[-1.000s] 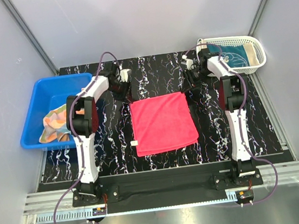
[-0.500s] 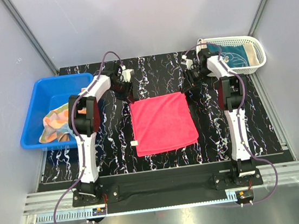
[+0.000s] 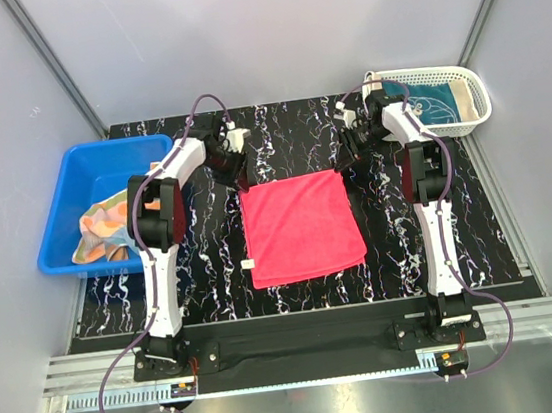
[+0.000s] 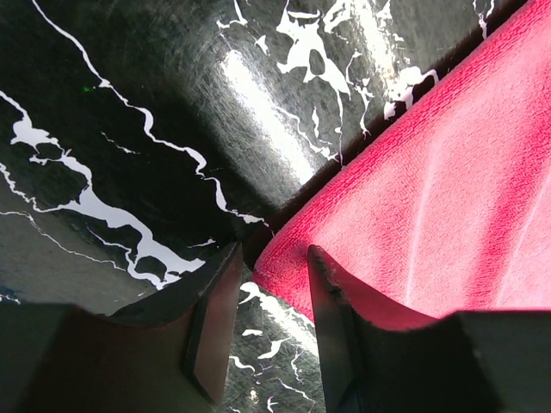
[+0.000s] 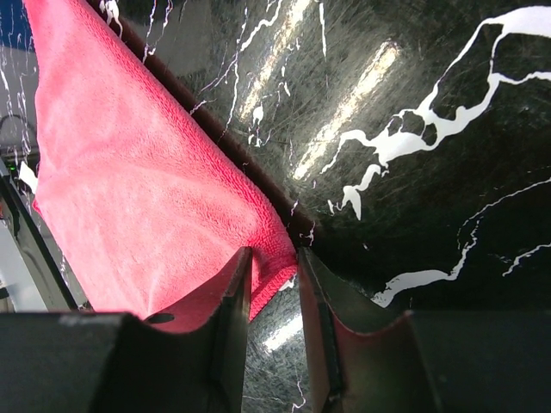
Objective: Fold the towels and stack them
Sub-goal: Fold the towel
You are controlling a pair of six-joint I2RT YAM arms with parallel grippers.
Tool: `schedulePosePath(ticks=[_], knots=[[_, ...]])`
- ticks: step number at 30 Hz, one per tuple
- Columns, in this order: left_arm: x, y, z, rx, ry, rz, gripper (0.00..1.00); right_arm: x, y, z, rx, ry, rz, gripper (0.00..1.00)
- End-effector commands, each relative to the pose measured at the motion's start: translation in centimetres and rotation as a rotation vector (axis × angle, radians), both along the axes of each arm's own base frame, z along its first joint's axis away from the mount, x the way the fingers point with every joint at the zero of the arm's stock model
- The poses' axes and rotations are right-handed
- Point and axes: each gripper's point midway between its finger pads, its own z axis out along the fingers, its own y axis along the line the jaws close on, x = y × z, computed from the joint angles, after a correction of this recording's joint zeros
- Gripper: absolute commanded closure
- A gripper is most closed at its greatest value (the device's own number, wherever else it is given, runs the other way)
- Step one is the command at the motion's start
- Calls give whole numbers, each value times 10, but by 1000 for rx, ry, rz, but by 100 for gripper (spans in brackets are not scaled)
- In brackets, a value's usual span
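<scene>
The pink-red towel lies flat on the desk, its far edge running between my tools: my left tool stands part-open astride the far-left corner, my right tool part-open astride the far-right, neither clamped yet.

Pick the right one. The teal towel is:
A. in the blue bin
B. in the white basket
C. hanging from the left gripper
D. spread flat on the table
B: the teal towel lies inside the white basket at the far right of the top view.
</scene>
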Motion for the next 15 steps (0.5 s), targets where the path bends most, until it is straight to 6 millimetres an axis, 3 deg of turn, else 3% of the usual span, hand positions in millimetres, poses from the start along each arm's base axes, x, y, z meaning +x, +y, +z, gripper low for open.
schedulePosePath(ticks=[1,8,11,15], knots=[[-18,20,-25,113,78,-11,57,2,-3,-8,-9,4,9,65],[-18,25,-28,121,86,-4,64,4,-3,-7,-6,-1,7,74],[-23,23,-29,110,102,-17,72,4,-2,-6,-1,-1,8,79],[-27,18,-29,75,122,-35,95,5,-2,-7,-4,-5,6,89]])
